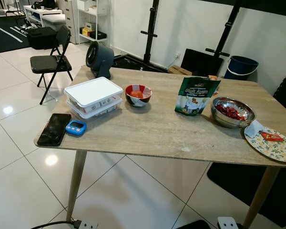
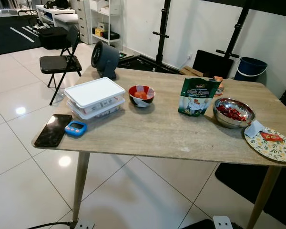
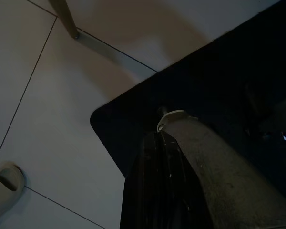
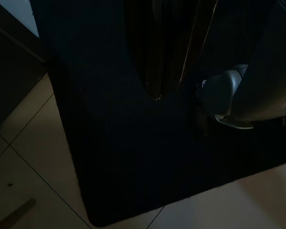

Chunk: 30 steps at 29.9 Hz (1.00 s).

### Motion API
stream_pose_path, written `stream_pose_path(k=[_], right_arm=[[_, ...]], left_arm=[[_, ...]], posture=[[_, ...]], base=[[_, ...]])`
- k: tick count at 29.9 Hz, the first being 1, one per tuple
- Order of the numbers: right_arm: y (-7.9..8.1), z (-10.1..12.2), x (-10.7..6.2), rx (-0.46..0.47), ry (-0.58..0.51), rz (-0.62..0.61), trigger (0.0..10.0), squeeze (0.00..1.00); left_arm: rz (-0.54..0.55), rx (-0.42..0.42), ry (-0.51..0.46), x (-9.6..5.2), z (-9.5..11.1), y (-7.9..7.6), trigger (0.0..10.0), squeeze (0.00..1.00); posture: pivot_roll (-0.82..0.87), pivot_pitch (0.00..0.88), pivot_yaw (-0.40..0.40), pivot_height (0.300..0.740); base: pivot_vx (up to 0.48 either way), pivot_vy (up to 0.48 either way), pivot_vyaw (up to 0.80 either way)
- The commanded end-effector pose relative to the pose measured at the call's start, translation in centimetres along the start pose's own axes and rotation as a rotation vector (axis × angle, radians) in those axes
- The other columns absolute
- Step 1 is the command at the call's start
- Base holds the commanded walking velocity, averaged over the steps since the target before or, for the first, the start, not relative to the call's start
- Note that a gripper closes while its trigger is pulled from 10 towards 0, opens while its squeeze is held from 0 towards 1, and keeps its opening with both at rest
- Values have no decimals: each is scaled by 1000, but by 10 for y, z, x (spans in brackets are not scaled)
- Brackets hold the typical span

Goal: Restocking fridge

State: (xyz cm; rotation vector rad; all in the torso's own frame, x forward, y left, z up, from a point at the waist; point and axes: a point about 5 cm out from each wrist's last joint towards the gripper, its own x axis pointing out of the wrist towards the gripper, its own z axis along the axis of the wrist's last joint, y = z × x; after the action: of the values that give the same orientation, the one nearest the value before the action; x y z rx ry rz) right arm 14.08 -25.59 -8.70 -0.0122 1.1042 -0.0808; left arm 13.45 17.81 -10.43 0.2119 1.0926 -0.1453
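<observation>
Both arms hang idle over a dark floor mat; whether their fingers are released or clenched, I cannot tell.

Restock items sit on the wooden table (image 1: 157, 133): stacked white containers (image 1: 94, 98) near left, red bowl (image 1: 138, 94), green pouch (image 1: 196, 95) upright, steel bowl (image 1: 232, 111) right. Risks: pouch may topple if nudged; phone (image 1: 54, 129) and floral plate (image 1: 272, 144) lie near edges and could get knocked off.
</observation>
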Motion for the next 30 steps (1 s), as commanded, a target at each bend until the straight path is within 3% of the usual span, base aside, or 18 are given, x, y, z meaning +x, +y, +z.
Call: stream_pose_path(k=[1,30], right_arm=[[-3,-2,-1,-8,9,-5,10000,0],[-1,0,0,-15,8,-1,10000,0]], left_arm=[[-19,17,62,-2,-15,-5,10000,0],[-19,13,65,-2,-17,-6,10000,0]], posture=[[50,0,-97,740],[62,0,-103,740]], base=[[0,0,0],[0,0,0]])
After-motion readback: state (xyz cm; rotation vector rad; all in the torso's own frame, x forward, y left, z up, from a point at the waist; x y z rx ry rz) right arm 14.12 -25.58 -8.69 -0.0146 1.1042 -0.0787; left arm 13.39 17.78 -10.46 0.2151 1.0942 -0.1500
